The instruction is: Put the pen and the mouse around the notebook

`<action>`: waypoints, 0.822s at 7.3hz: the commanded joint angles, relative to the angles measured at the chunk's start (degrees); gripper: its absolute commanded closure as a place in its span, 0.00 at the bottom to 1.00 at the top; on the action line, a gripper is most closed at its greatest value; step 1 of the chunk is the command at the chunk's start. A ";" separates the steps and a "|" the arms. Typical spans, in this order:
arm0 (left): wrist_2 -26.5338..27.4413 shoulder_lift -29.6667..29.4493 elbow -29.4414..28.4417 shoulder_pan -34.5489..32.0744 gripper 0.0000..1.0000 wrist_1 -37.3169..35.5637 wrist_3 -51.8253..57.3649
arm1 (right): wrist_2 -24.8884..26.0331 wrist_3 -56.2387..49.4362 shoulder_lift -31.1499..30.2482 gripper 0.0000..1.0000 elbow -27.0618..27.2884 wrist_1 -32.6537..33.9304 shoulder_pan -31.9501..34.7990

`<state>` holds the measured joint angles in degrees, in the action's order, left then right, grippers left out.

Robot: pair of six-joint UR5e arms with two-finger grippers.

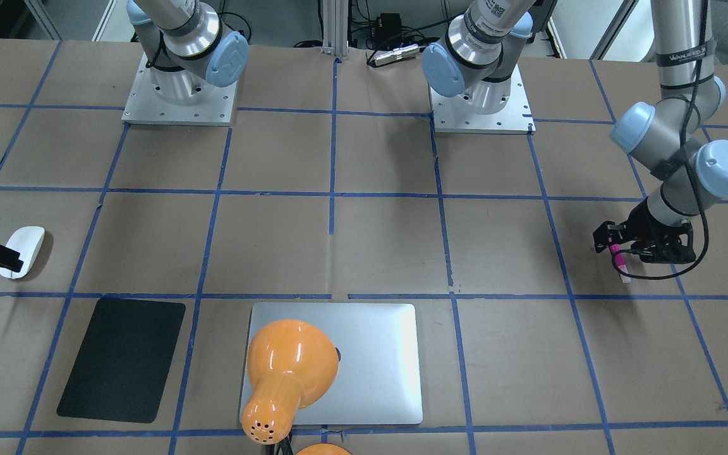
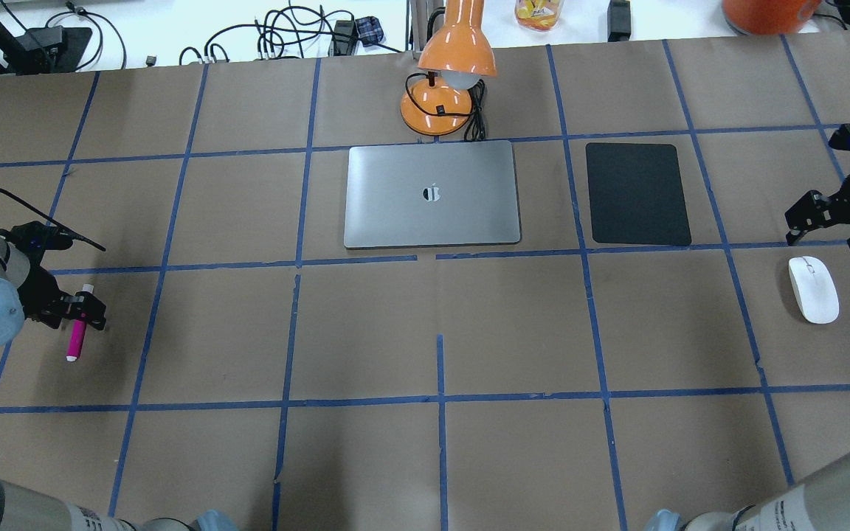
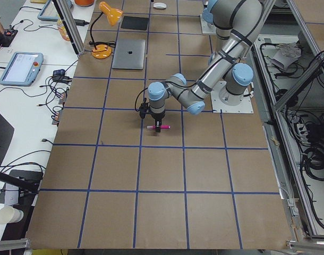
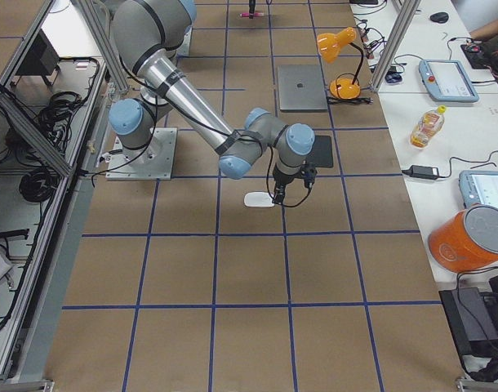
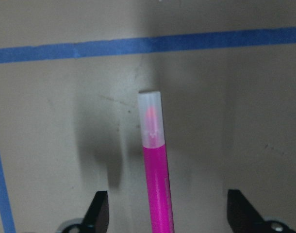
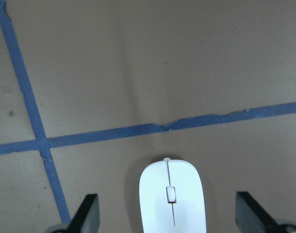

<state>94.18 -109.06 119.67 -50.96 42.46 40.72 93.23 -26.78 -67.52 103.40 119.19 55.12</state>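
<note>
Two spread pairs: left fingers (image 5: 100, 213) straddle the pen (image 5: 156, 184), right fingers (image 6: 87, 213) hang over the mouse (image 6: 172, 204), both well apart from the notebook (image 2: 432, 221). An off-centre squeeze could roll the pen or squirt the mouse out.

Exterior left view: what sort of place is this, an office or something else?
Probably a robotics lab, not an office: two robot arms bolted to a table marked with a blue tape grid, and teach pendants beside it.
</note>
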 commanded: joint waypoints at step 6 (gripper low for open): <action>-0.14 1.13 -0.14 -0.90 1.00 0.86 -3.01 | 2.39 -0.28 1.34 0.00 3.92 3.85 -0.36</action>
<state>94.06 -108.52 119.60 -51.59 42.50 38.50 95.30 -26.97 -66.35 107.26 122.99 54.77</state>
